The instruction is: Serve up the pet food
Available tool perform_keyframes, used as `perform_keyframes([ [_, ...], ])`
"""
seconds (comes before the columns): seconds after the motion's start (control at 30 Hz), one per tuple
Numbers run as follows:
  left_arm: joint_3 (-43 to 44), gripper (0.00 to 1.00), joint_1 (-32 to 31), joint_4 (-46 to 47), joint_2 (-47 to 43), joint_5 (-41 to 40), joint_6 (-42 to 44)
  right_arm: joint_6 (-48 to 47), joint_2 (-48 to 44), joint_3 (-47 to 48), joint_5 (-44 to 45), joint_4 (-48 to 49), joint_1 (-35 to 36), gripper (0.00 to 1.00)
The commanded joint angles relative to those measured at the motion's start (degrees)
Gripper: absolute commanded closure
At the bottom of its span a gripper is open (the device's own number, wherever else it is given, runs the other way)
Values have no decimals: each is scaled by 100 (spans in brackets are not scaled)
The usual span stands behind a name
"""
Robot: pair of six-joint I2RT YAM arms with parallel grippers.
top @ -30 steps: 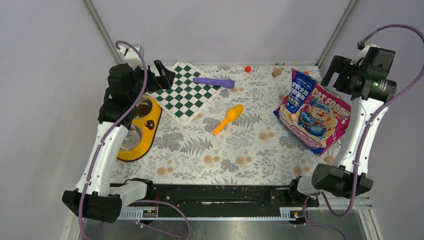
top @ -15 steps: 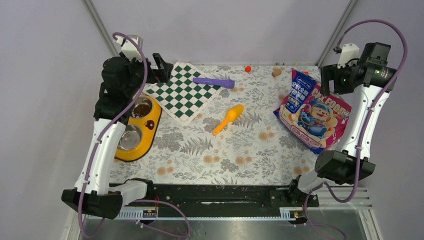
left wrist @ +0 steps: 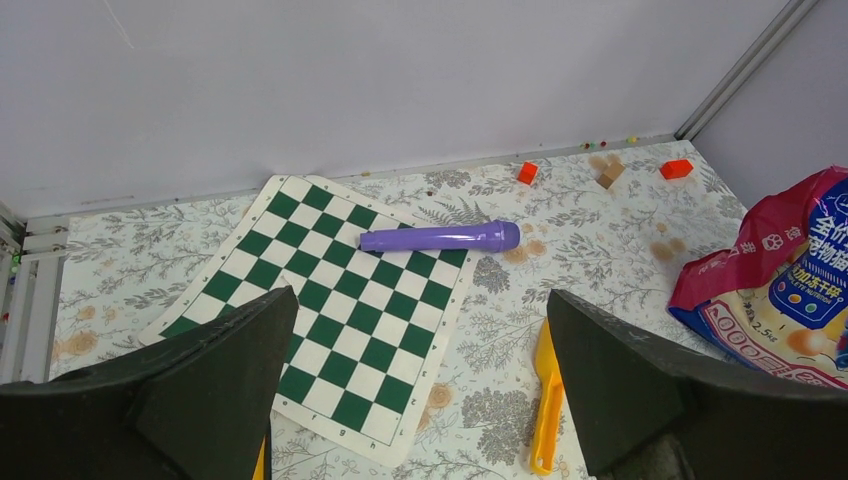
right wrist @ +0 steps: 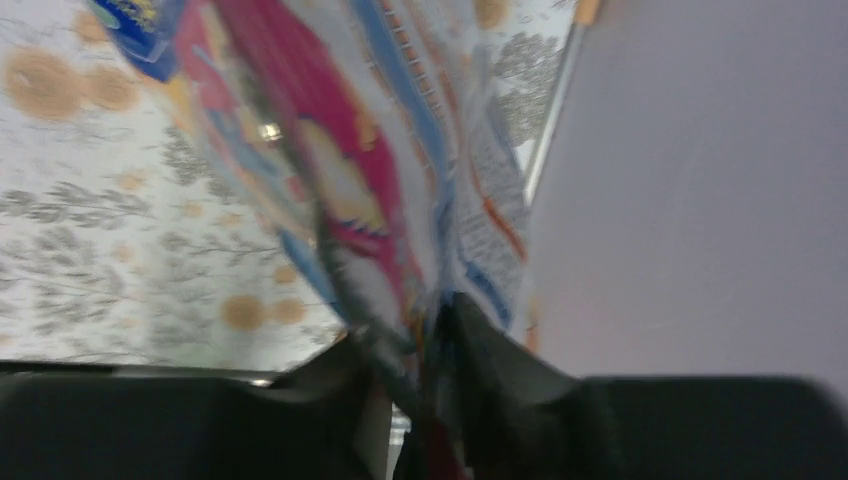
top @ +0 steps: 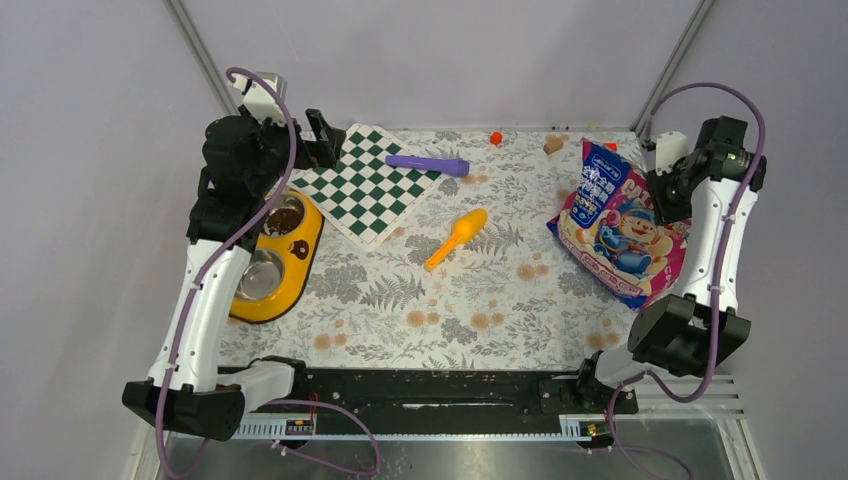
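Note:
The pet food bag [top: 620, 225], glossy pink and blue with a cartoon figure, lies at the table's right side. My right gripper [top: 668, 190] is down at the bag's right edge. In the blurred right wrist view its jaws [right wrist: 430, 320] pinch the bag [right wrist: 370, 130] between them. Dark kibble fills the far bowl [top: 285, 215] of the yellow feeder [top: 300, 252] at the left. My left gripper [top: 322, 140] hangs open above the feeder's far end, with nothing between its fingers [left wrist: 422, 300].
An orange scoop [top: 457, 237] lies mid-table. A green chessboard mat [top: 370, 180] is at the back left, with a purple cylinder [top: 427, 163] at its far corner. Small orange [top: 495, 138] and wooden [top: 551, 145] blocks sit by the back wall.
My right arm has dropped from above the bag to its right edge, and the jaws have narrowed onto it. The left arm rose slightly, then held still.

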Motion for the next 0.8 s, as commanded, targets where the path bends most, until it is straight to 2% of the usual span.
perform_keyframes([
  [0.0, -73, 1, 6, 134, -190, -6, 78, 42, -356, -265, 608, 309, -17, 81],
  [0.13, -67, 1, -5, 190, -145, 11, -10, -65, -570, -374, 965, 567, -17, 86],
  [0.27, -95, 1, -21, 209, -146, 19, -13, 325, -625, -267, 222, 701, -9, 100],
  [0.4, -107, 1, -37, 188, -156, -102, 26, 1183, -582, 131, -728, 775, 241, 100],
  [0.53, -125, 1, -47, 189, -170, -97, 25, 2365, -346, 857, -1152, 820, 651, 100],
  [0.63, -161, 1, -51, 191, -200, -118, 33, 3083, -150, 1332, -1209, 703, 1146, 100],
  [0.77, -213, 1, -40, 197, -270, -150, 34, 4059, -198, 1469, -776, 695, 1837, 100],
])
